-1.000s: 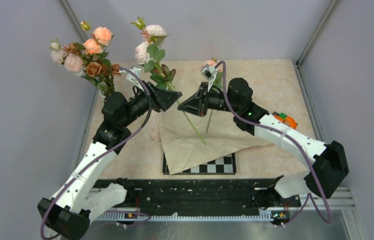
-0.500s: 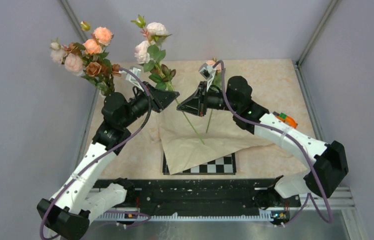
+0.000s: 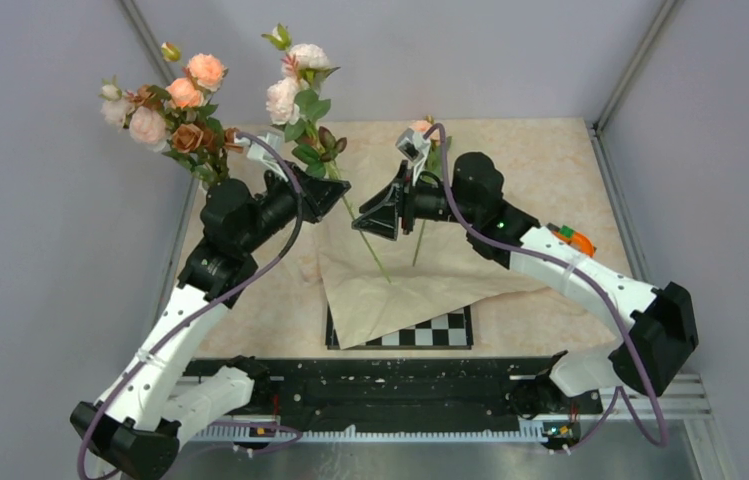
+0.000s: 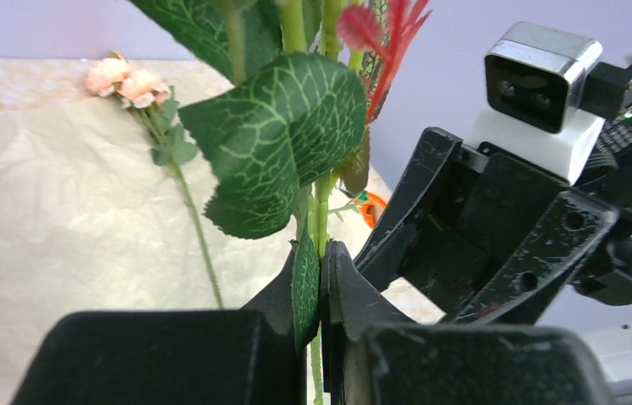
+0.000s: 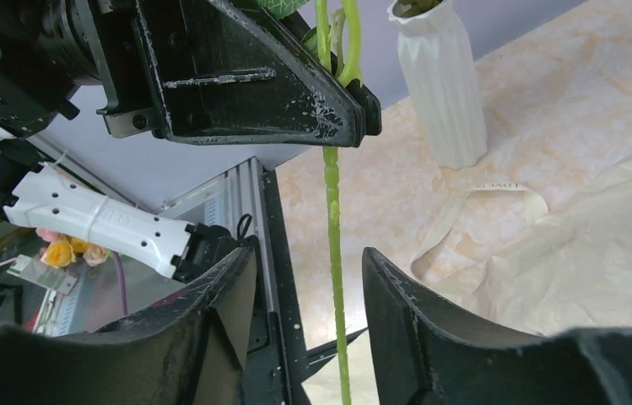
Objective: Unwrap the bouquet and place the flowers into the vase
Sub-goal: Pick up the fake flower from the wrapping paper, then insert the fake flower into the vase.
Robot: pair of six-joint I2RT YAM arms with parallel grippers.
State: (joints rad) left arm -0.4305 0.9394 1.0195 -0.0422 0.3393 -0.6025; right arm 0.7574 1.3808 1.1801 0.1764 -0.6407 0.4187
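Clamping a long-stemmed rose point(image 3: 290, 95) just below its leaves, your left gripper point(image 4: 322, 253) holds the flower upright above the far left corner of the spread wrapping paper point(image 3: 400, 285). Its fingers are pressed together on the green stem and one leaf. Your right gripper point(image 5: 308, 261) faces it over the same sheet, its two fingers standing apart. The lower stem point(image 5: 332, 211) hangs in the gap between them, and as far as your wrist view shows it touches neither finger. Whether the stem's tip reaches the paper you cannot tell.

The white ribbed vase point(image 5: 440, 84) stands upright on the marbled table point(image 3: 540, 160), just off the paper's far left edge. From above your left arm hides most of it. A bunch of peach and pink flowers point(image 3: 165, 105) rises beyond that same corner of the paper.

One more pink-headed flower point(image 4: 126, 82) lies flat on the paper, with its bloom at the sheet's far edge. A cream ribbon point(image 5: 485, 187) lies loose on the table between the paper and the vase. A checkerboard point(image 3: 430, 330) shows from under the paper's near edge.
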